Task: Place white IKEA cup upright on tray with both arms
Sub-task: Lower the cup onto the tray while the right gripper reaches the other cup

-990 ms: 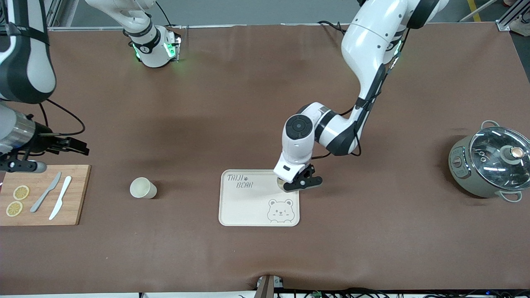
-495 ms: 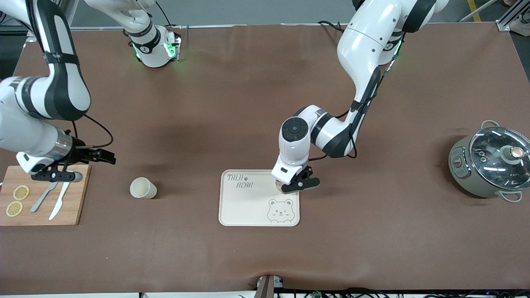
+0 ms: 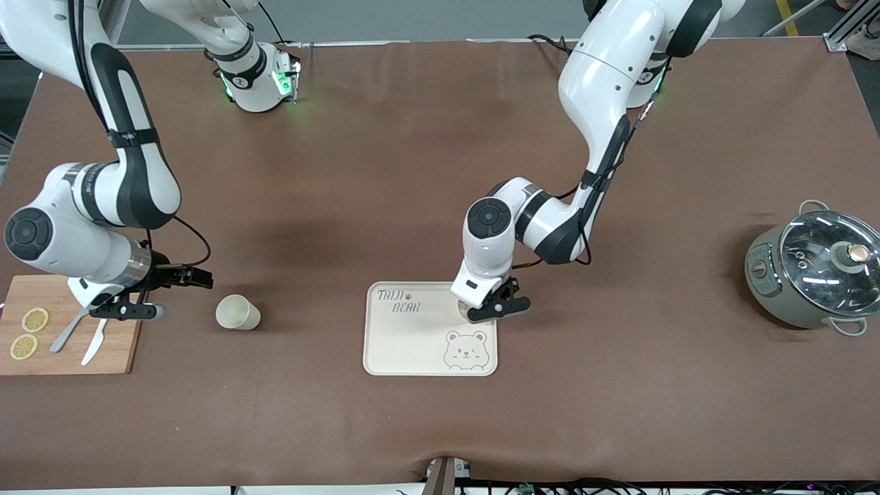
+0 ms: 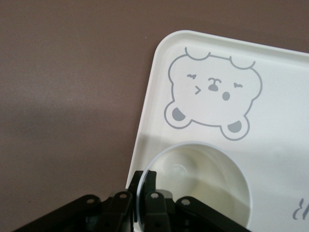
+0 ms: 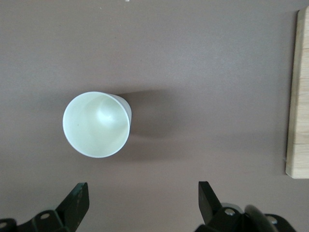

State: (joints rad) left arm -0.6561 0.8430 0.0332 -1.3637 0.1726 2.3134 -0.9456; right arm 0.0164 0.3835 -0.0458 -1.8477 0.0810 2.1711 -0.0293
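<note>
- Down at the tray point(image 3: 405, 344), the left pincer point(image 3: 496, 307) is clamped on the rim of a white cup point(image 4: 200, 186), one finger inside the wall and one outside; the left wrist view shows the cup's open mouth facing up, so it is being kept upright.
- That cup sits over the tray's corner toward the left arm's end, just beside the bear-face drawing point(image 4: 212, 94); whether its base touches the tray I cannot tell.
- Gripping by the rim leaves the base free to settle flat, which suits an upright placing.
- Over by the wooden cutting board point(image 3: 117, 344), the right pincer point(image 3: 148, 295) hangs spread wide above the bare tabletop point(image 3: 619, 385).
- A second white cup point(image 3: 237, 312) stands upright on the tabletop between the board and the tray, well apart from the tray; the right wrist view looks down into it point(image 5: 96, 124), ahead of the spread fingers point(image 5: 77, 203).
- Judging by that line-up, the right arm looks set to reach for this cup.
</note>
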